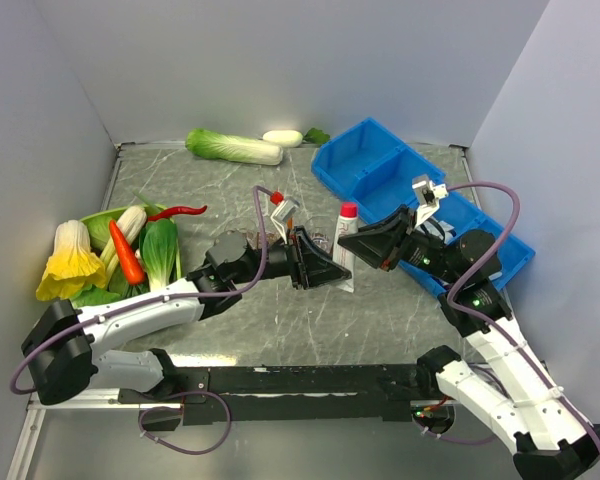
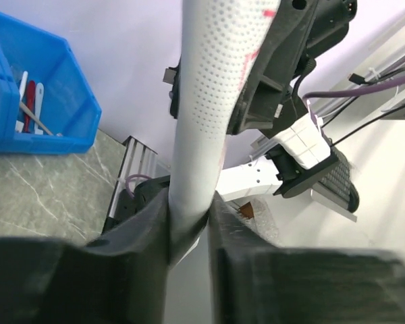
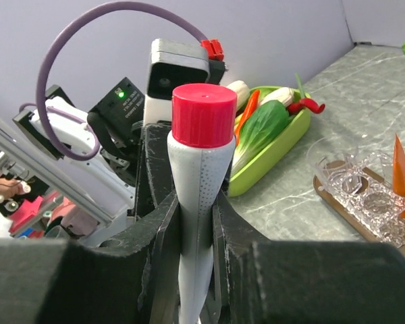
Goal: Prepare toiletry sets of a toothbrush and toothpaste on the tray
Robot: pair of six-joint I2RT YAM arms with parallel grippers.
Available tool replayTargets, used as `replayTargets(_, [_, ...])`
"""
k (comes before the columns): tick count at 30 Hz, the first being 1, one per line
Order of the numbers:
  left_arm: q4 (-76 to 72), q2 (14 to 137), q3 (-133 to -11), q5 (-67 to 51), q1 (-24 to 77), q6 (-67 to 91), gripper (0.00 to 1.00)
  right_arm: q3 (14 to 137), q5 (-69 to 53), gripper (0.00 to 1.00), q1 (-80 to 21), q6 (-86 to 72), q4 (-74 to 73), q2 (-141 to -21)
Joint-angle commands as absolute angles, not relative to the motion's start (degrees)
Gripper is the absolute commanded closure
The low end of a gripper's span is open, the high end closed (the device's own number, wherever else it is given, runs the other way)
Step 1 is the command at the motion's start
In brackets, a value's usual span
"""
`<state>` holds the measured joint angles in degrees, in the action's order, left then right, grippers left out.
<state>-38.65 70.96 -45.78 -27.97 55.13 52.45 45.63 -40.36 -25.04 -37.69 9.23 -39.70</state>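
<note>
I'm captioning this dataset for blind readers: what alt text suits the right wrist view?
The right pincer grips a red-capped white tube upright. Behind it sits a green dish of vegetables; at right, clear cups and a pointed orange object sit on a wooden tray.

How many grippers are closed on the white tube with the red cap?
2. The left gripper pinches the white tube near its narrowed end. The right gripper clamps it just below the red cap. Neither grip is hidden.
</note>
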Motion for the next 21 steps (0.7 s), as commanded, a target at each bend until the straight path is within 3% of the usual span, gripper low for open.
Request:
replayTargets(1, [-40.62, 71.28, -48.08, -28.31, 55.55, 52.56, 0.88, 47.19, -39.65, 0.96, -25.58, -35.43, 9.25, -39.37])
replayTargets(4, [-37.02, 70.58, -47.99, -27.51, 55.55, 50.63, 0.99, 48.07, -37.28, 0.77, -25.66, -33.93, 5.12, -39.20])
replayTargets(11, [-19.57, 64.44, -48.95, -25.66, 55.46, 39.49, 0.99, 51.76, -34.63, 0.30, -25.58, -27.25, -7.01, -39.55])
replayTargets(14, [-8.93, 61.01, -50.53, -25.23, 55.46, 32.64, 0.99, 53.96, -34.37, 0.20, -25.49, -24.09, -11.84, -40.51])
replayTargets(21, [8.06, 54.32, -50.98, -27.24, 55.37, 20.84, 0.99, 63.10, -39.71, 0.12, -25.58, -14.78, -26.86, -45.78])
